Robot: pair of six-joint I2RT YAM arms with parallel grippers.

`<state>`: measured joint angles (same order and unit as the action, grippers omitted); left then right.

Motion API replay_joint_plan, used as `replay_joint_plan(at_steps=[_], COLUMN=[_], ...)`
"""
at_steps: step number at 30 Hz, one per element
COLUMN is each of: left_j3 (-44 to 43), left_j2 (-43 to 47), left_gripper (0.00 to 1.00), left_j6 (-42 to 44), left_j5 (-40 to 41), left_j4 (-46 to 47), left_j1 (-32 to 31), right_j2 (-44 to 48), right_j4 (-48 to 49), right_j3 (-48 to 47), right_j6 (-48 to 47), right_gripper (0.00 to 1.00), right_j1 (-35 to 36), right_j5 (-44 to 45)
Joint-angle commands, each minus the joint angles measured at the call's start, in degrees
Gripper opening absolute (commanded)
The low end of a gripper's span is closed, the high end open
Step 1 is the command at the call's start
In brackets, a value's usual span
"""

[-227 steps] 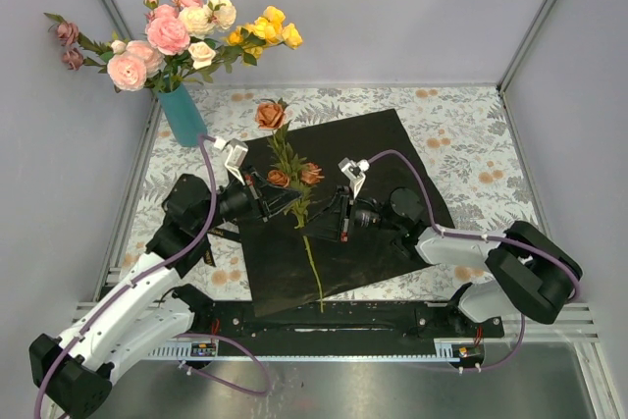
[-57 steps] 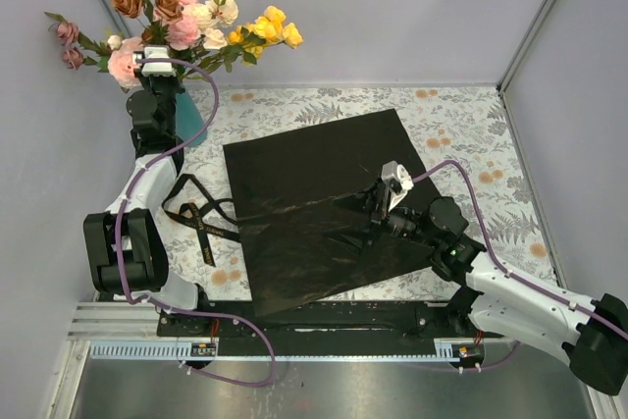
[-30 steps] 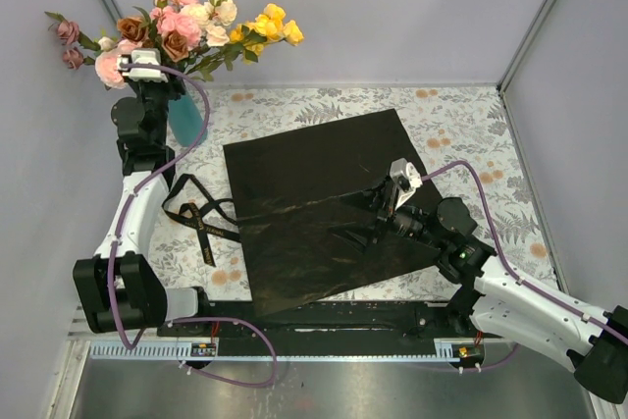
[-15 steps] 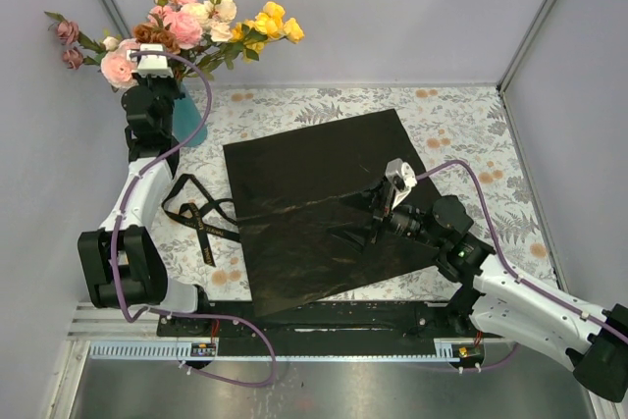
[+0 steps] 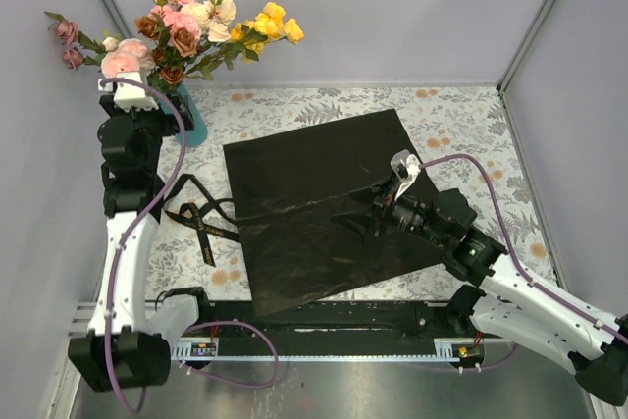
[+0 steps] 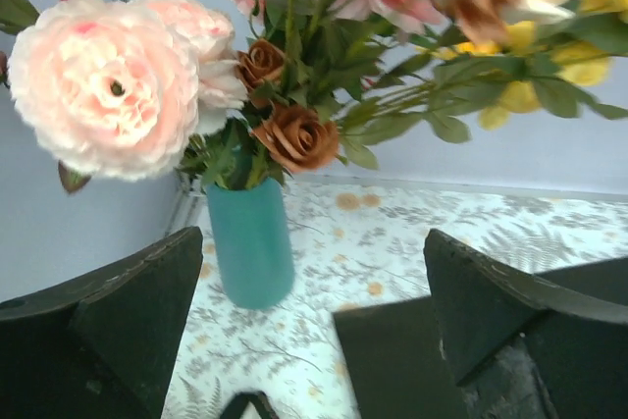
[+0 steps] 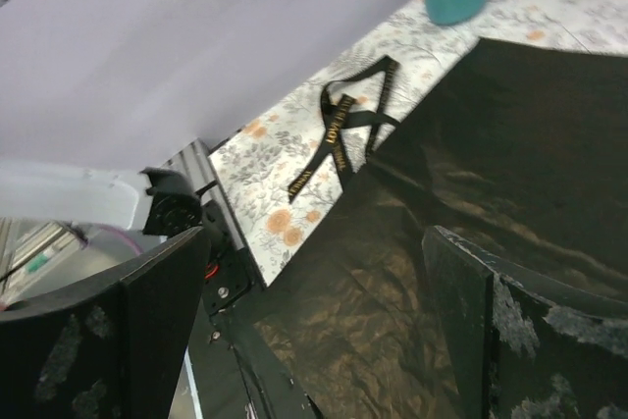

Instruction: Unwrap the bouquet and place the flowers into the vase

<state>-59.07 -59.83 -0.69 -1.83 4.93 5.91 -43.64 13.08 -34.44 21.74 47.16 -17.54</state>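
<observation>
The vase (image 6: pixel 250 242) stands upright at the far left corner of the table (image 5: pixel 461 125). The flowers (image 5: pixel 196 31) are in it, spreading wide to left and right above its rim. No stems show on the paper (image 5: pixel 314 203), so the task looks all but done.

The left tool (image 6: pixel 312 272) hangs just near of the vase, released, with its jaws wide and nothing between them. The right tool (image 7: pixel 314 272) is also released and empty, hovering high over the paper's right part.

The main risk is tipping. The vase is small and the bunch above it is broad, so it probably topples easily. A nudge from the left tool, its arm or its cable (image 5: pixel 167 183) could knock it over. A finger could also catch a leaf or stem and pull a flower out. The right tool, if lowered, could snag the paper and drag it.

The left wall (image 5: pixel 39 144) is close beside the vase, leaving little room there. The ribbon (image 5: pixel 196 218) lies near of the vase, beside the left arm, and its loops could catch. Open room lies along the far strip and at the right of the table.
</observation>
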Motion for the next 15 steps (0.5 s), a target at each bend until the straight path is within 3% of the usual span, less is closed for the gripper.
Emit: replay_joint_plan(at_steps=[1,3,5,10,15], left_j3=[3.25,6.23,8.35,13.35,22.92], left_j2=[10.33,13.94,15.88,22.46,28.27], left_gripper=[0.99,0.99,0.99,0.99,0.99], left_j6=[-10.35,-20.19,-23.82,-27.08,-31.65], left_j5=[-8.52,-16.93,-26.35,-31.04,-38.16], left_j4=[-14.06,-13.29,-11.26,-11.00,-2.48], left_j1=[0.15,0.07,-0.63,-3.36,-5.56], right_j2=[1.54,1.71,1.89,3.12,6.80], right_j4=[-11.74,-17.45,-21.50,-29.24,-31.72], right_j3=[-4.76,-5.64,-6.52,-9.59,-10.30], right_j6=[3.84,3.05,2.61,4.19,2.09], right_gripper=[0.99,0.99,1.00,0.99,0.99], right_j1=[0.30,0.30,0.22,0.22,0.13], right_j5=[13.38,19.18,25.59,35.28,37.41])
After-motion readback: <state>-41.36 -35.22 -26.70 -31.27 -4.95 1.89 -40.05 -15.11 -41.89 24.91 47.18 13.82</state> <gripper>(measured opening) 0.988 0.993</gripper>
